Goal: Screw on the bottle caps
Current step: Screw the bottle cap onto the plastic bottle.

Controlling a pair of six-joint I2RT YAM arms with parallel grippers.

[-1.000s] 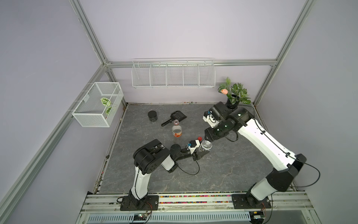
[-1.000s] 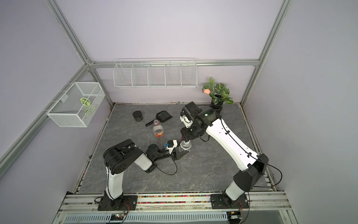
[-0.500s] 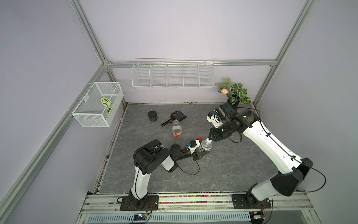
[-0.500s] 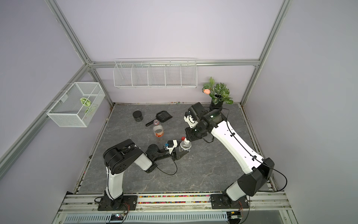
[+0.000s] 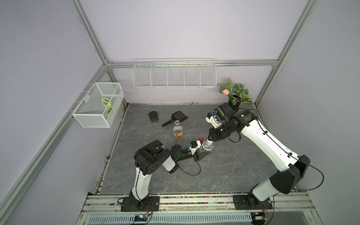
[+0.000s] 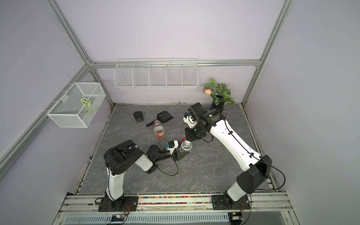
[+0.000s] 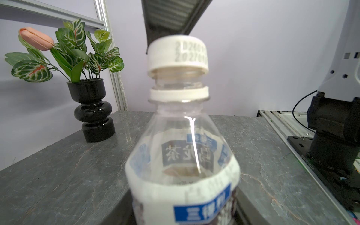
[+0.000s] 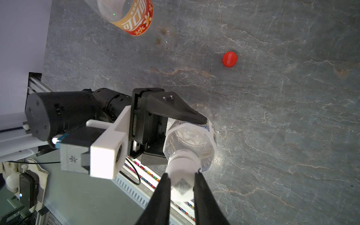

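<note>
Right wrist: cap (image 8: 182, 178) (white) within hand (image 8: 181, 174)

Grey tabletop (image 5: 224, 175) (marbled) bears red cap (image 5: 200, 139), tall bottle (image 5: 177, 131), jar (image 5: 153, 116), scoop (image 5: 178, 116).

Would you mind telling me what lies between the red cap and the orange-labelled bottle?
Only bare tabletop lies between the red cap and the orange-labelled bottle. The right wrist view shows this most clearly.
</note>
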